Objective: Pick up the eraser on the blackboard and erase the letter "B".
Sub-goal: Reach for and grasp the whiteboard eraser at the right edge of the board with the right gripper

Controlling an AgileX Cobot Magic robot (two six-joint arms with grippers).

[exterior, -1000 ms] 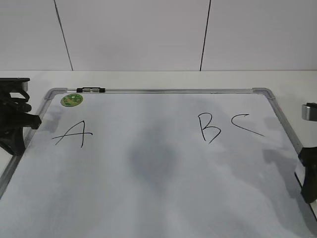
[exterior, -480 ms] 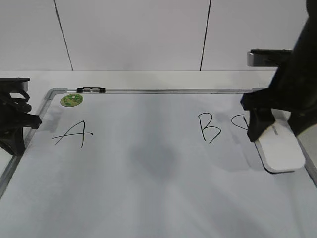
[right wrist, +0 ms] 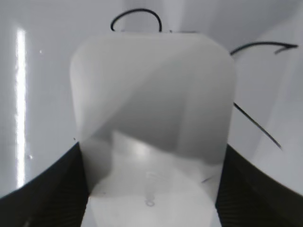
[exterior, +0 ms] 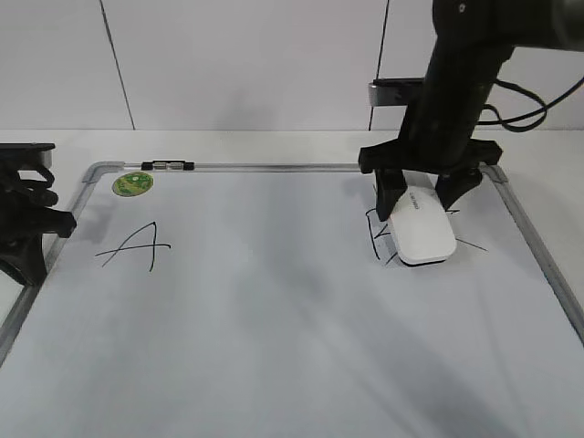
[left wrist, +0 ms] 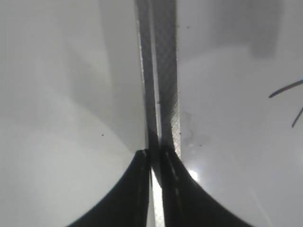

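Near the far right corner of the large silver-framed white blackboard [exterior: 274, 365], the right gripper [exterior: 422, 203], fingers clamped on the white rounded plastic eraser [exterior: 422, 228], covers most of the thin black marker letter "B" [exterior: 376, 239]; erasing unfinished. Left gripper [left wrist: 156, 161] fingers together.

A slanted letter "A" [exterior: 134, 246] is drawn in thin black lines at the left. A sharp letter "C" [exterior: 467, 241] is drawn at the right, and only part of it can be seen. A small black and silver clip [exterior: 167, 165] is seen at the far edge, just beside a round green sticker [exterior: 132, 183]. A white surface [exterior: 274, 144] and a white wall [exterior: 246, 64] with dark lines are seen behind.
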